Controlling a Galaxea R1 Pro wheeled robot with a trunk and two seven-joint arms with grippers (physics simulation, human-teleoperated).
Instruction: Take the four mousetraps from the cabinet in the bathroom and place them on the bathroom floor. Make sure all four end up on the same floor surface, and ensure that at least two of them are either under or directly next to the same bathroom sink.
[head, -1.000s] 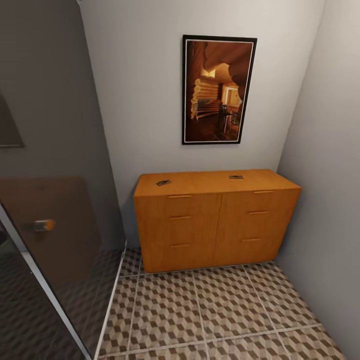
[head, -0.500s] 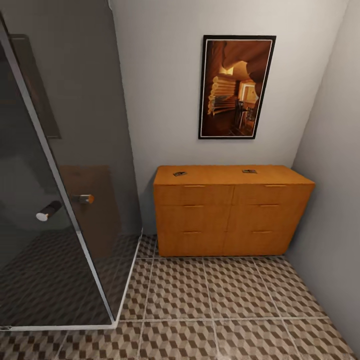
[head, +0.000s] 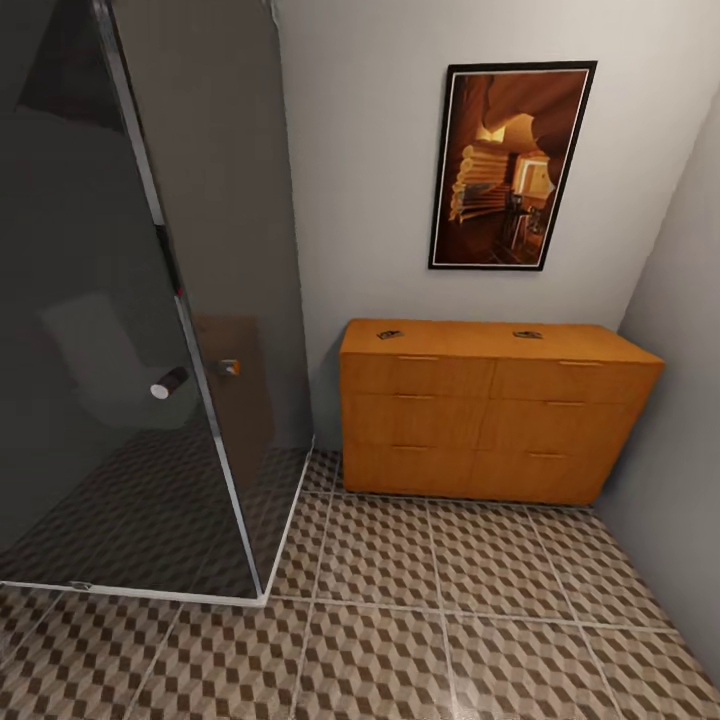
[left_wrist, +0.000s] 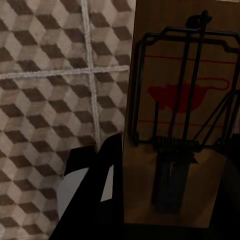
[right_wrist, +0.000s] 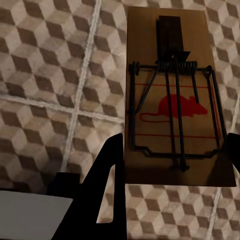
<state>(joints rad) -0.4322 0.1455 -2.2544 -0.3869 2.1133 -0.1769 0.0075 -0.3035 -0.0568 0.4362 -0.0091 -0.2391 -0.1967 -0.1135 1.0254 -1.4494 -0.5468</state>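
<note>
Mousetraps (head: 390, 334) (head: 527, 335): 2 atop cabinet (head: 490, 420)

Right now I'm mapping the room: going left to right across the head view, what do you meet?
Dark glass shower enclosure → its round door knob → left mousetrap on the cabinet top → right mousetrap on the cabinet top → grey side wall.

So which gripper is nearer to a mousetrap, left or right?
Neither: left fingers hold one mousetrap over the floor tiles; right fingers hold another mousetrap likewise.
</note>
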